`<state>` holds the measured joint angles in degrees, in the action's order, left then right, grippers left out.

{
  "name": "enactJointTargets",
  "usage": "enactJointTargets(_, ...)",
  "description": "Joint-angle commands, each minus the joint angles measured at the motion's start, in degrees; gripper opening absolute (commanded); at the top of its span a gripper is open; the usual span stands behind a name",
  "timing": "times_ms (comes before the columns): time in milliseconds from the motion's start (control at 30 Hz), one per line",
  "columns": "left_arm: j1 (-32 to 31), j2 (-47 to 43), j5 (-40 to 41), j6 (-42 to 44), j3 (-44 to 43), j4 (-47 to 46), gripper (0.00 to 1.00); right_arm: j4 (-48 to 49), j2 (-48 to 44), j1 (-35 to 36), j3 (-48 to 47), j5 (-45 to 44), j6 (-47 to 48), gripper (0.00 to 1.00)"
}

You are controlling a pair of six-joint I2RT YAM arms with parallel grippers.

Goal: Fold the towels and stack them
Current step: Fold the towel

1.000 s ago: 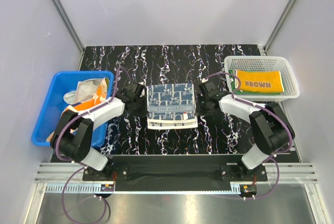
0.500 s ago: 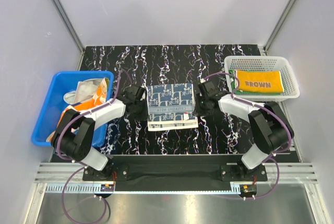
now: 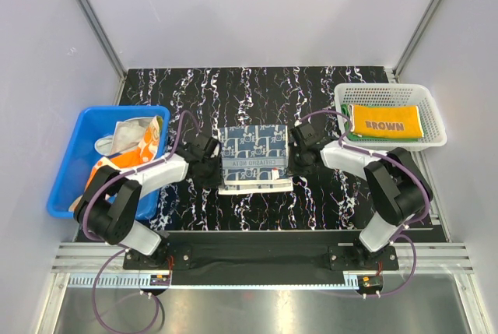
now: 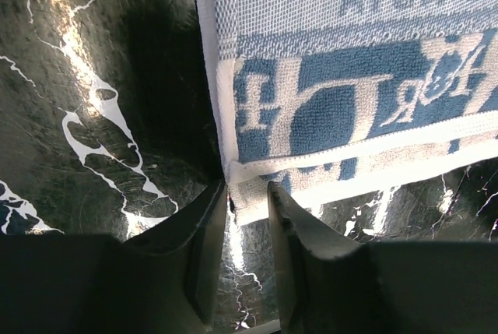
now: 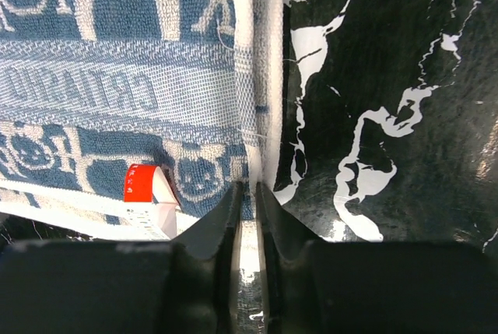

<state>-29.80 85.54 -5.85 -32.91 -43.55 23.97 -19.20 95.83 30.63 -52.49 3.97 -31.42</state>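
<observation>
A white towel with a navy pattern lies folded at the table's middle; its white under-layer shows along the near edge. My left gripper is at its left near corner, jaws part open around the hem in the left wrist view. My right gripper is shut on the towel's right edge, beside a red and white label. An orange-yellow towel with brown lettering lies folded on a green towel in the white mesh basket. Crumpled cream and orange cloths sit in the blue bin.
The blue bin stands at the left edge and the mesh basket at the back right. The black marbled tabletop runs behind the towel. Pale walls close in the back and both sides.
Both grippers have moved toward the near edge, drawing the towel's patterned top layer over the white under-layer. Less white strip shows now.
</observation>
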Motion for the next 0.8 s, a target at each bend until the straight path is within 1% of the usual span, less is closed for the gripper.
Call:
enactJointTargets(0,-0.17,-0.29,0.05,-0.4,0.4,-2.52,0.31,0.13,1.29,1.27,-1.39,-1.15,-0.57,0.17)
enactJointTargets(33,-0.17,-0.37,0.22,-0.32,0.4,-2.61,0.29,-0.04,1.11,1.27,-1.47,-1.15,-0.57,0.14)
enactJointTargets(133,-0.17,-0.37,1.09,-0.14,-0.22,-2.52,0.22,-0.22,0.76,1.27,-1.65,-1.33,-0.48,0.08)
enactJointTargets(200,-0.17,-0.28,2.06,0.47,-1.7,-0.95,0.23,-0.31,0.59,1.27,-1.74,-0.98,-0.31,0.03)
enactJointTargets(233,-0.17,-0.37,3.37,0.73,-2.24,-0.33,0.29,-0.4,0.32,1.27,-2.0,-0.89,-0.22,0.02)
enactJointTargets(333,-0.17,-0.72,5.05,1.44,-3.47,1.34,0.34,-1.01,-0.47,1.27,-2.53,-0.89,-0.13,0.05)
enactJointTargets(367,-0.08,-0.9,5.06,1.61,-3.56,1.43,0.34,-1.45,-0.82,1.36,-2.62,-1.15,-0.13,0.15)
enactJointTargets(467,-0.08,-0.9,4.71,1.53,-4.17,1.0,0.34,-2.33,-1.79,1.27,-2.88,-2.12,-0.22,0.26)
enactJointTargets(600,-0.17,-0.11,4.7,1.88,-4.61,0.47,0.32,-3.03,-2.32,1.45,-2.88,-2.21,-0.4,0.26)
enactJointTargets(767,-0.08,1.56,3.65,2.06,-4.79,-0.41,0.27,-3.04,-1.97,1.89,-2.09,-2.12,-0.75,0.28)
